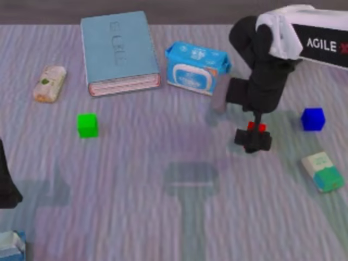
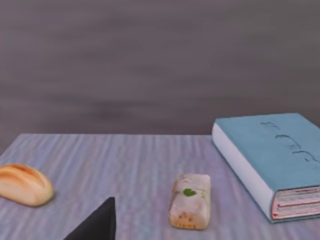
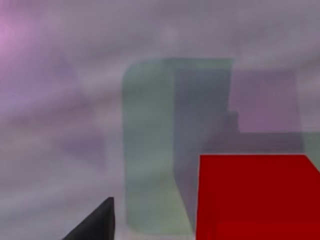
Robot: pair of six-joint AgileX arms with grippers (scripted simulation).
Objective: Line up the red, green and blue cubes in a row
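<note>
Cubes, three, small, plain, glossy, equal in size. Red cube (image 1: 256,126): bright red, clamped in the right claw (image 1: 253,137), right of centre over the surface (image 1: 163,217); only a sliver of its top shows from above, while the right wrist view shows one flat red face (image 3: 257,195) close up with a dark fingertip (image 3: 95,222) beside it. Whether it touches the surface cannot be told. Green cube (image 1: 87,125): bright green, resting on the surface at the left, well apart from the others, in front of the book (image 1: 118,51). Blue cube (image 1: 313,118): deep blue, resting at the right, near the right claw but clear of it.

Other items: light blue wipes pack (image 1: 197,67) beside the book; white-and-teal packet (image 1: 323,171) in front of the blue cube; pale wrapped packet (image 1: 49,83) at the far left; bread roll (image 2: 24,184), seen from the left wrist only.

Left arm (image 1: 6,179): at the left edge; its claw's opening cannot be told.
</note>
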